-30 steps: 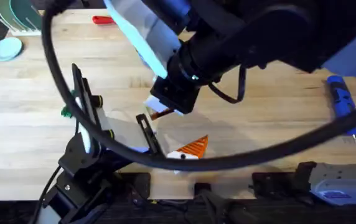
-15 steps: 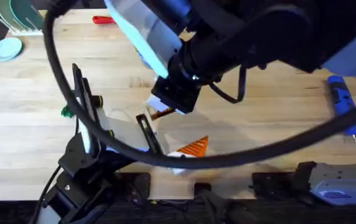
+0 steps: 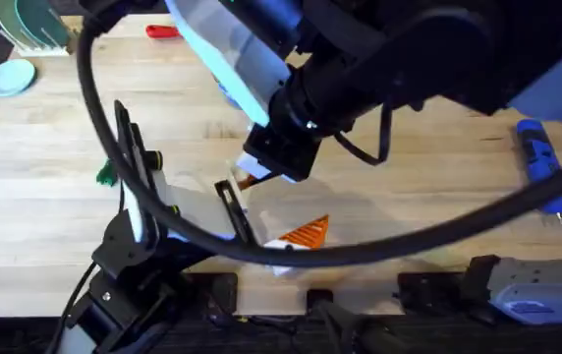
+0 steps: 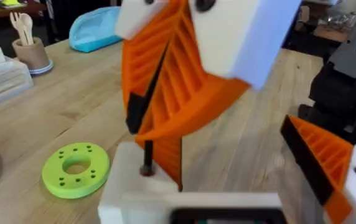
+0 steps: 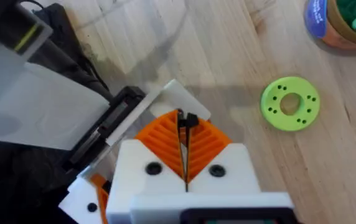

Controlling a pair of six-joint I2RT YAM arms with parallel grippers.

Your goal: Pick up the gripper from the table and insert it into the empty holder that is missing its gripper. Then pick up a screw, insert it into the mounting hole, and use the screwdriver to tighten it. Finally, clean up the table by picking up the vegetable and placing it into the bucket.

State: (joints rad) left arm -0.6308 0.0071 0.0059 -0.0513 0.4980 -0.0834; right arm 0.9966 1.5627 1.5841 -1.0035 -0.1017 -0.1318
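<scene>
My right gripper [image 5: 183, 134] is shut on a thin black screw [image 5: 187, 121], its orange ribbed pads pressed together. In the left wrist view the screw [image 4: 147, 152] hangs point down, its tip touching the top of the white holder [image 4: 134, 186]. An orange ribbed gripper [image 4: 167, 158] stands against that block. My left gripper [image 4: 240, 180] is open, with its other orange finger [image 4: 321, 158] well apart. The blue screwdriver [image 3: 539, 157] lies at the table's right. The bucket [image 5: 343, 28] holds green pieces. A small green thing [image 3: 104, 177] is partly behind a cable.
A flat lime-green disc [image 5: 290, 102] lies on the wood between holder and bucket. A red-handled screwdriver [image 3: 163, 31] lies at the far edge, plates [image 3: 26, 25] at the far left. My right arm [image 3: 389, 69] spans the middle, trailing a black cable [image 3: 94, 128].
My right gripper has crept a little nearer the holder with the screw still in it. The left arm has not moved.
</scene>
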